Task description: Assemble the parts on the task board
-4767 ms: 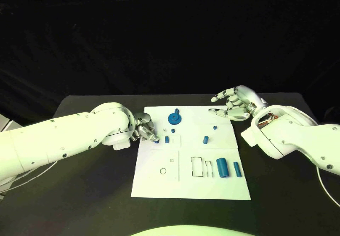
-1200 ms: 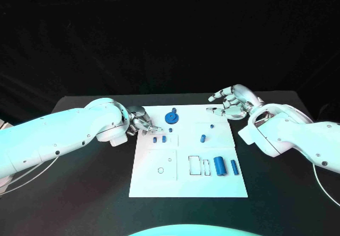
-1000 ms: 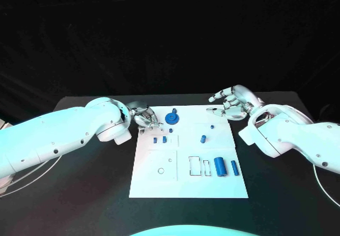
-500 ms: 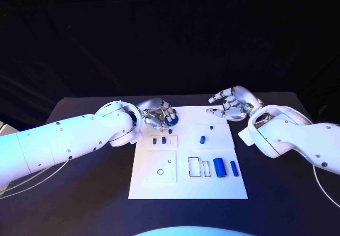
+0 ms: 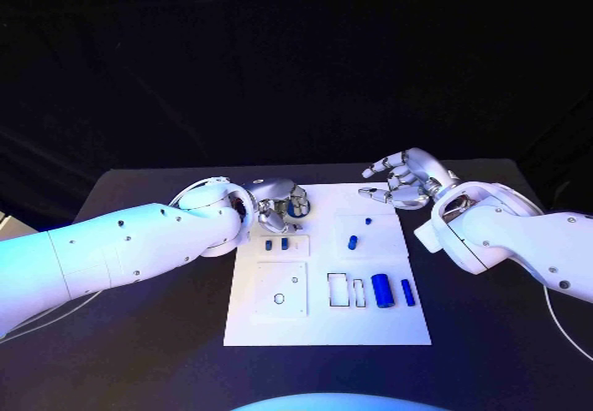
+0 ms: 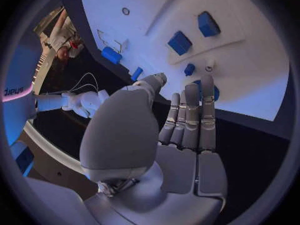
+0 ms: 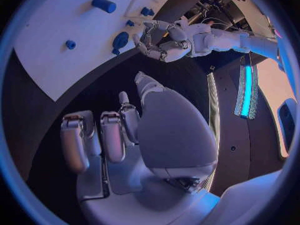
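Note:
The white task board (image 5: 327,321) lies mid-table. A round blue gear (image 5: 302,206) sits near its far edge, and my left hand (image 5: 277,206) hovers right at it. In the left wrist view the fingertips (image 6: 190,92) reach onto the gear (image 6: 216,93), with the thumb apart and nothing gripped. Two small blue pegs (image 5: 276,244) stand just in front of that hand. Another blue part (image 5: 352,241) and a tiny one (image 5: 367,223) sit mid-board. Two blue cylinders (image 5: 392,292) lie at the right. My right hand (image 5: 402,178) hangs beyond the board's far right corner, fingers spread and empty.
Two outlined rectangular slots (image 5: 347,289) and an oval hole (image 5: 278,299) mark the board's near half. Black table (image 5: 136,342) surrounds the board on all sides. The right wrist view shows the left hand (image 7: 161,40) beside the gear (image 7: 120,40).
My left hand has moved from the board's left edge, by the two pegs, toward the far edge and over the round gear. The right hand has stayed put.

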You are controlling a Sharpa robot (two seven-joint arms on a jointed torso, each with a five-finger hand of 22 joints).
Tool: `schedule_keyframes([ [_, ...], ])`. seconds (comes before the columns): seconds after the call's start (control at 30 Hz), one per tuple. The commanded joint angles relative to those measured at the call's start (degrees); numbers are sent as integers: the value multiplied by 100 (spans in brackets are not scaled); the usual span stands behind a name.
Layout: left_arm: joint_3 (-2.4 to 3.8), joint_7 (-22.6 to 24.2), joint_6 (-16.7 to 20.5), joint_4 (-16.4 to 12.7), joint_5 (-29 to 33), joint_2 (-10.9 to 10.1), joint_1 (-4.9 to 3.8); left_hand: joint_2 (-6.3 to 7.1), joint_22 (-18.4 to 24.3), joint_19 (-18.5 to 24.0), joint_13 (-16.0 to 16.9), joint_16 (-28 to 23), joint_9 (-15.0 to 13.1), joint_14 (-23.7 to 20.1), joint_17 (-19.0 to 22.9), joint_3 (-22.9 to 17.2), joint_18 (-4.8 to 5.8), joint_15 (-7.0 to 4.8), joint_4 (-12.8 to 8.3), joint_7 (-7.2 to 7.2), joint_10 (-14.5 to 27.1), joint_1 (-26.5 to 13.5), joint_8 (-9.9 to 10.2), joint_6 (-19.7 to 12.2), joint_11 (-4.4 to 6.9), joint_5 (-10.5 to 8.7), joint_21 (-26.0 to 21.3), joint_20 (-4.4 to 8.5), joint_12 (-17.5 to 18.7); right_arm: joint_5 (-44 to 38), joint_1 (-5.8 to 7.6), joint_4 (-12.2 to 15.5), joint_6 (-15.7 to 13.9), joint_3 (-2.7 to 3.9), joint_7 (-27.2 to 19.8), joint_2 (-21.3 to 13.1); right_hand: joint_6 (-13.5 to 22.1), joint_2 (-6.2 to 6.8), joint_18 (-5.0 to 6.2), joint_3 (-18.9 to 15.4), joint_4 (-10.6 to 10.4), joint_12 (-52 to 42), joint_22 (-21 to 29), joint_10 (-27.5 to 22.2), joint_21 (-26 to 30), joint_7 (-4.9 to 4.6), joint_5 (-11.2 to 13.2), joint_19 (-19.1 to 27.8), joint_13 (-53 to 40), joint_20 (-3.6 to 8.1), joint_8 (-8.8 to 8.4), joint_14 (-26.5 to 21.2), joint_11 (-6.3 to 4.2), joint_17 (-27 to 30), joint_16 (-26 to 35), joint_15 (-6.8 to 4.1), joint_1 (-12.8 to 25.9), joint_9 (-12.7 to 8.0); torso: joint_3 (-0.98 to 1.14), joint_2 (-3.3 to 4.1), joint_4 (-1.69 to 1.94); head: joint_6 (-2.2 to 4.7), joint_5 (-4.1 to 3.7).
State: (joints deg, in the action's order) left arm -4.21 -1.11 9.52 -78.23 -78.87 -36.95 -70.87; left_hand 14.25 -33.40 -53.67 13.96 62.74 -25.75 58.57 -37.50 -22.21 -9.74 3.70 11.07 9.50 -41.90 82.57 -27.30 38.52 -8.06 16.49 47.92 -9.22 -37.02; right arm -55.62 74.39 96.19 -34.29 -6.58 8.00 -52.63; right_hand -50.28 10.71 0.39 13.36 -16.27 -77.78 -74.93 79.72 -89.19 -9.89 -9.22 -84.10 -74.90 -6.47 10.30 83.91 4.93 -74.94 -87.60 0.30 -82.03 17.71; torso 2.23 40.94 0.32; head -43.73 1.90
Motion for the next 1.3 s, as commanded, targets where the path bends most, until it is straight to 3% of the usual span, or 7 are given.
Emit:
schedule_keyframes([
  [0.03,0,-79,-225,67,-510,74,10,-24,-54,-43,-19,136,77,52,-9,28,-72,-6,-7,15,9,50,-37,75,33,-16,81,1,-50,-8,-4,5,9,1,-95,10,-24,0,-8,20,-17,28,-1444,-23,34,13,-25,-528,-471,-14,-32,472,-5,-1013,12,31,31,-6,-4,-6,7,-1,6],
  [0.43,0,-171,-637,316,-625,270,20,-39,-289,-23,-88,574,374,94,7,-118,-72,-20,44,-57,24,134,11,417,56,-6,390,10,-227,-8,-4,-2,20,1,-93,29,-24,-2,-5,23,-17,36,-1438,-29,44,13,-26,-522,-465,-13,-33,472,-5,-1014,14,30,29,-7,2,-2,-1,7,8],
  [0.57,0,-210,-755,385,-658,326,40,-84,-397,-5,-118,828,478,261,-213,-283,-78,-48,4,-102,-98,233,62,668,87,-9,532,25,-311,-8,-4,-3,24,1,-95,32,-24,-2,-5,23,-17,36,-1438,-29,44,13,-26,-522,-465,-13,-33,472,-5,-1014,14,30,29,-7,3,-3,-3,3,3],
  [0.9,0,-276,-752,497,-686,414,75,-56,-568,36,-176,1118,627,439,-417,-480,-76,-70,-47,-105,-197,235,251,817,112,-19,756,45,-363,-8,-4,-7,25,1,-98,35,-24,-2,-5,23,-17,36,-1438,-29,44,13,-26,-522,-465,-13,-33,472,-5,-1014,14,30,29,-7,4,-7,-2,8,-18],
  [1.3,0,-320,-864,530,-679,435,81,-159,-837,86,-258,1470,720,771,-788,-843,-84,-130,-322,-70,-421,366,370,1037,174,-67,1120,84,-418,-8,-4,-7,27,1,-97,34,-32,-11,-8,32,-20,34,-1443,-26,36,15,-29,-527,-466,-12,-30,472,-7,-1018,13,28,31,-7,-1,-7,4,0,-22],
])
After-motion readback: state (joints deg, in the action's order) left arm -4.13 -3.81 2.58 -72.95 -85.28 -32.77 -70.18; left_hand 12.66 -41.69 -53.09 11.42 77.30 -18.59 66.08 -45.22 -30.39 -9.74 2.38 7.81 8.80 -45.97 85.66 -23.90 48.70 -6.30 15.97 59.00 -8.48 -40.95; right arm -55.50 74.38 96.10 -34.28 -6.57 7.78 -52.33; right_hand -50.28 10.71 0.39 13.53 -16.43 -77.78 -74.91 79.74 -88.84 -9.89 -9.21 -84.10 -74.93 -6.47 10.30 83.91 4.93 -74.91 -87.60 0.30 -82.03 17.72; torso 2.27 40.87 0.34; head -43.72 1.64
